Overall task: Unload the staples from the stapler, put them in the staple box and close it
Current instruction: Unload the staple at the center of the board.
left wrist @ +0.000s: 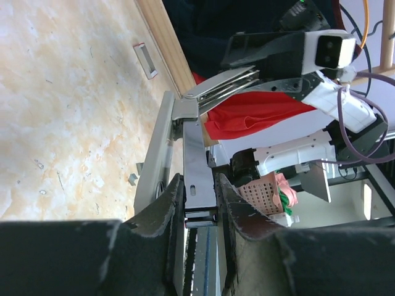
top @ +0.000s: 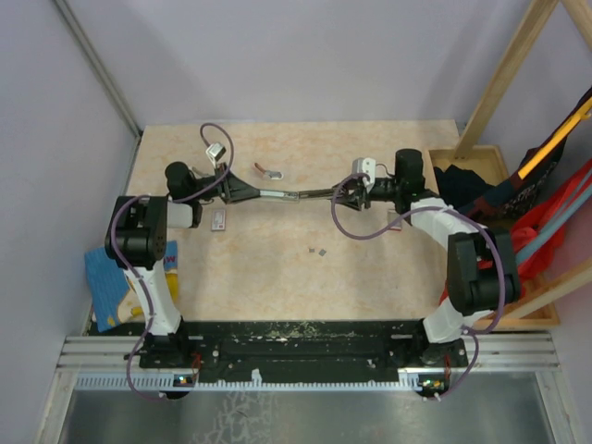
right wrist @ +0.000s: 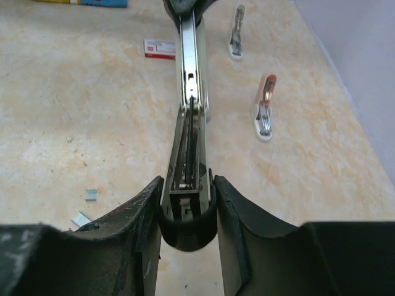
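The stapler [top: 296,194] is swung open into one long line and held above the table between both grippers. My left gripper [top: 242,190] is shut on its silver-grey metal end [left wrist: 200,179], pinched between both fingers. My right gripper [top: 359,190] is opening around the black end of the other arm [right wrist: 188,216], whose open channel [right wrist: 190,142] faces the right wrist camera. Tiny grey staple pieces [top: 319,251] lie on the table below; they also show in the right wrist view [right wrist: 91,194] and the left wrist view [left wrist: 133,179].
A pinkish-white tag [top: 218,221] lies near the left arm. Two small clip-like tools [right wrist: 264,114] [right wrist: 236,32] and a red-white label [right wrist: 159,48] lie on the table. A wooden crate with cloth [top: 481,180] stands at right, and a blue book [top: 106,277] at left.
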Motion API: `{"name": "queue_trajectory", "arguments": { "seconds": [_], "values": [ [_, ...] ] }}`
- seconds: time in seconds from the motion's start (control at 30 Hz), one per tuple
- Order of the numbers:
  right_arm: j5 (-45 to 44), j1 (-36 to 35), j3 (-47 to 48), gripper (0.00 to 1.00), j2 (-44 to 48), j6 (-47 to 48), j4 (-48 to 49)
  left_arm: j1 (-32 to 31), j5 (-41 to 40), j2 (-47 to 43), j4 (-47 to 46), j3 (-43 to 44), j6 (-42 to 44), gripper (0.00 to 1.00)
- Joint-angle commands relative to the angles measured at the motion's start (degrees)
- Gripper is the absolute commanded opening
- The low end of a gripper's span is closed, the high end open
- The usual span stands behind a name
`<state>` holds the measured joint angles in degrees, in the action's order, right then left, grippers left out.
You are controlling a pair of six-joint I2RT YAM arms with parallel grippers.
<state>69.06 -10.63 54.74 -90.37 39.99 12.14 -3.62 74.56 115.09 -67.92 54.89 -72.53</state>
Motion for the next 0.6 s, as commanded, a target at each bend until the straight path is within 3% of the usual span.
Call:
{"name": "queue_trajectory", "arguments": {
  "seconds": [0.0,0.2,0.43,0.57],
  "values": [
    [-1.51,0.52,0.23,0.38,-2.53,2.31,-6.25,-0.78,1.51,-4.85,-2.7,0.43,2.68,0.0],
    [-1.91,0.69,0.75,0.43,-3.2,3.08,-7.47,-0.78,1.24,-4.87,-2.83,0.21,2.7,0.0],
    [-1.62,0.62,1.17,0.58,-2.75,2.93,-8.27,-0.78,1.11,-4.73,-2.43,0.03,3.36,0.0],
    [1.22,0.67,6.23,0.62,-3.72,2.24,-16.46,-0.97,1.33,-4.75,-1.01,-0.04,5.33,0.0]
  ]
}}
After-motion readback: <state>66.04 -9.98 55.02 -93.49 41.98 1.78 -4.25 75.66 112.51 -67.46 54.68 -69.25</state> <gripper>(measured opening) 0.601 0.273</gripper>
